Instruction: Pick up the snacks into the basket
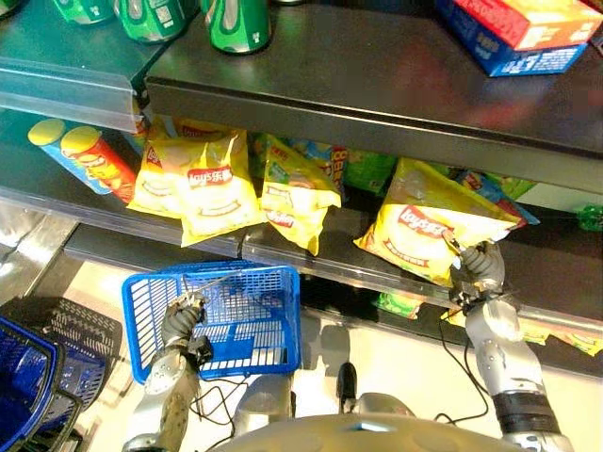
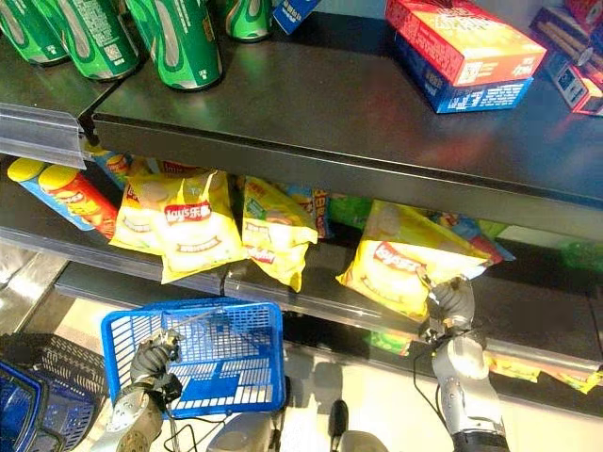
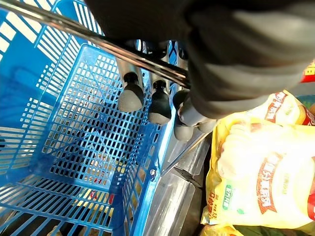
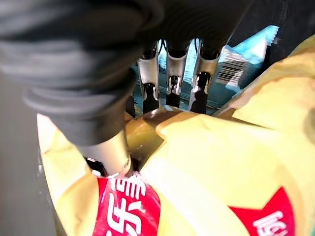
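Where the snack sits: as the right robot hand (image 1: 479, 266) reaches up to the middle shelf (image 1: 283, 247), the yellow chip bag (image 1: 424, 231) lies tilted over that shelf's front edge, not yet in the basket.
Right robot hand: thumb and fingers (image 4: 172, 78) pinch the bag's right side edge by the logo — foil bunched between them in the right wrist view.
Left robot hand: the left robot hand (image 1: 181, 315) is curled round the wire handle (image 3: 123, 49) of the blue basket (image 1: 273, 325), holding it low beneath the shelf.
Basket contents: nothing clearly inside it, judging by the mesh floor in the left wrist view.
Risk one: a side-edge pinch on slick foil looks thin — the bag could slide free as it comes off the shelf.
Risk two: neighbouring bags (image 1: 292, 193) lie close and could be dragged out too.
Risk three: basket and bag are close together, but even a short carry could end in a miss.
Hard to make out: how deep the grip goes, and what lies behind the bag under the upper shelf (image 1: 377, 85).
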Tool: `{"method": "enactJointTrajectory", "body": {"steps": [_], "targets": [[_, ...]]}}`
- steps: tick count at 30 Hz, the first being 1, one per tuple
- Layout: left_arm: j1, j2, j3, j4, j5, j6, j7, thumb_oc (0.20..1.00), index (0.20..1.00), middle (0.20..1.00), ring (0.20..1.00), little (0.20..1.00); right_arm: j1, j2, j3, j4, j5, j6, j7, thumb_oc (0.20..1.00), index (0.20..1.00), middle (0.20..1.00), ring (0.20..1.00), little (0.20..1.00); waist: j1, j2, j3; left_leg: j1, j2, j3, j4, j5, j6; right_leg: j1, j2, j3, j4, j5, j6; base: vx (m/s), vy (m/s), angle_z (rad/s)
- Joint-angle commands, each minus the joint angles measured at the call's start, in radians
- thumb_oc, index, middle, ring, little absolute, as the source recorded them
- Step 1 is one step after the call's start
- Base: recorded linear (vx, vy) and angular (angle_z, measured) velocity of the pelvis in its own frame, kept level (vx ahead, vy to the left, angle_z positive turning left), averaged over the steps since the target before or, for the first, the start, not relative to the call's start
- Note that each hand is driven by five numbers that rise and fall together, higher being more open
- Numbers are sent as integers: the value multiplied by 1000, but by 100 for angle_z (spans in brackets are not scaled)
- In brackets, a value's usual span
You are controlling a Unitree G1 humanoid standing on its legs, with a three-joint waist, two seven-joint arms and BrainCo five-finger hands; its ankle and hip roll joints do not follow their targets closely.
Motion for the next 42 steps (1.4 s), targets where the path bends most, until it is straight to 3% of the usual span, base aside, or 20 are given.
{"method": "enactJointTrajectory", "body": {"steps": [1,3,5,7,8,9,11,14,22,32,42], "targets": [[-149,-2,50,-107,-6,-119,-48,200,200,200,200,200,10,-34,18,-51,-25,-29,54,200,200,200,200,200,-20,-45,-102,93,10,-25,37,-170,-15,-9,-115,5,14,-13,133,-78,-22,-5],[-179,9,31,-110,-13,-120,-46,200,200,200,200,200,12,-27,53,-18,3,-24,78,200,200,200,200,200,-29,-47,-83,75,10,-25,47,-166,-15,-31,-113,8,28,-13,132,-105,-18,-5],[-256,29,-17,-116,-41,-132,-48,200,200,200,200,200,-11,-52,154,65,-54,-4,117,200,200,200,200,200,-33,-50,-19,14,6,-22,72,-155,-15,-100,-114,13,60,-4,131,-231,-19,-8],[-292,42,-32,-113,-40,-134,-47,200,200,200,200,200,-40,-69,181,92,-82,0,120,200,200,200,200,200,-32,-52,2,-15,5,-17,88,-153,-15,-132,-114,18,76,0,131,-195,-18,-12],[-315,45,-43,-110,-44,-138,-45,200,200,200,200,200,-57,-79,202,118,-111,3,121,200,200,200,200,200,-30,-53,16,-35,3,-15,99,-150,-15,-150,-114,17,83,4,129,-293,-35,-12],[-407,59,-108,-118,-54,-153,-51,200,200,200,200,200,-163,-125,300,230,-254,9,103,200,200,200,200,200,-22,-54,71,-96,-6,-17,142,-146,-17,-203,-113,11,109,16,126,-210,-28,-11],[-429,55,-119,-115,-57,-157,-50,200,200,200,200,200,-186,-124,310,249,-269,11,98,200,200,200,200,200,-22,-53,81,-111,-9,-20,155,-146,-18,-211,-113,6,112,18,124,-126,-26,-21],[-548,47,-208,-113,-51,-174,-43,200,200,200,200,200,-357,-156,458,392,-406,3,97,200,200,200,200,200,-7,-38,152,-184,-17,-34,197,-135,-24,-269,-110,-9,139,28,118,-108,-24,-6],[-692,28,-304,-124,-57,-195,-16,200,200,200,200,200,-542,-159,630,448,-507,-10,126,200,200,200,200,200,5,-25,251,-296,-19,-40,241,-119,-29,-378,-107,-24,192,32,118,-94,-4,4],[-795,-27,-377,-139,-58,-211,21,200,200,200,200,200,-657,-118,733,527,-611,-13,91,200,200,200,200,200,13,-15,263,-398,-30,-52,250,-103,-32,-477,-109,-39,207,38,118,-44,4,8],[-823,-12,-348,-120,-45,-199,46,200,200,200,200,200,-548,-200,681,430,-704,-5,91,200,200,200,200,200,-4,-50,263,-296,-30,-37,221,-128,-21,-387,-119,-21,180,42,133,1,25,3]]}}
